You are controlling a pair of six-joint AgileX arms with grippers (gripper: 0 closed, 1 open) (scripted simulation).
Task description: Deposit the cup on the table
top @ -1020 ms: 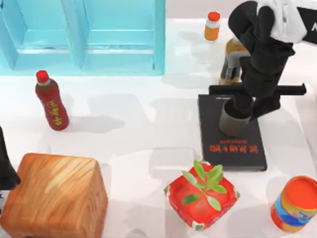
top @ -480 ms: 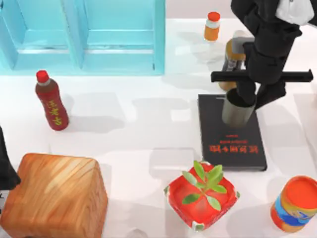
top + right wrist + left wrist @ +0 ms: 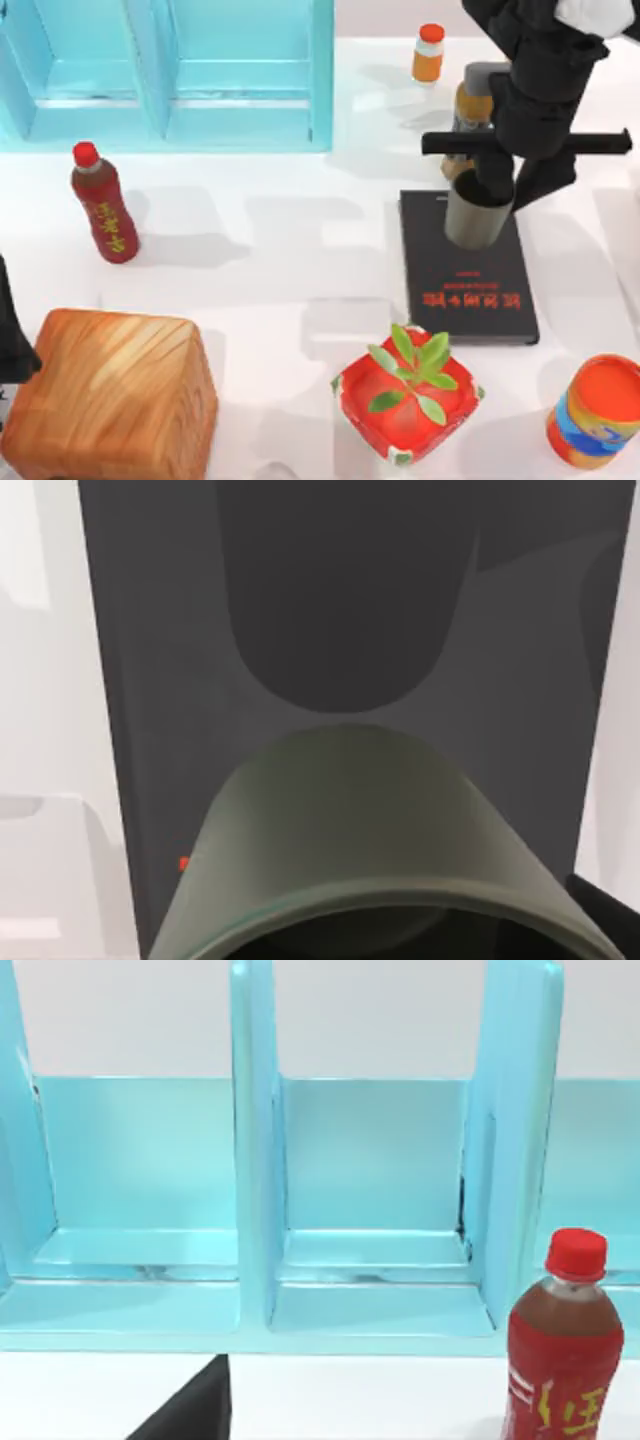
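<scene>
The dark grey-olive cup (image 3: 476,214) hangs tilted over the far end of a black book (image 3: 468,280), with my right gripper (image 3: 497,186) shut on its rim. One finger reaches inside the cup and the other is outside. From the right wrist, the cup (image 3: 365,840) sits close under the camera, its shadow falling on the book (image 3: 150,630) and the white table (image 3: 40,680) to either side. The glossy white table (image 3: 290,250) spreads across the top view. My left arm (image 3: 10,335) is parked at the left edge.
A blue shelf unit (image 3: 170,70) stands at the back left, with a red-capped bottle (image 3: 103,205) in front of it. A wooden box (image 3: 110,395), a red potted plant (image 3: 408,395) and an orange can (image 3: 595,410) line the front. A small orange bottle (image 3: 428,52) and a gold goblet (image 3: 468,105) stand behind the book.
My right gripper has risen and drifted toward the back of the table, carrying the cup with it. The left arm is still.
</scene>
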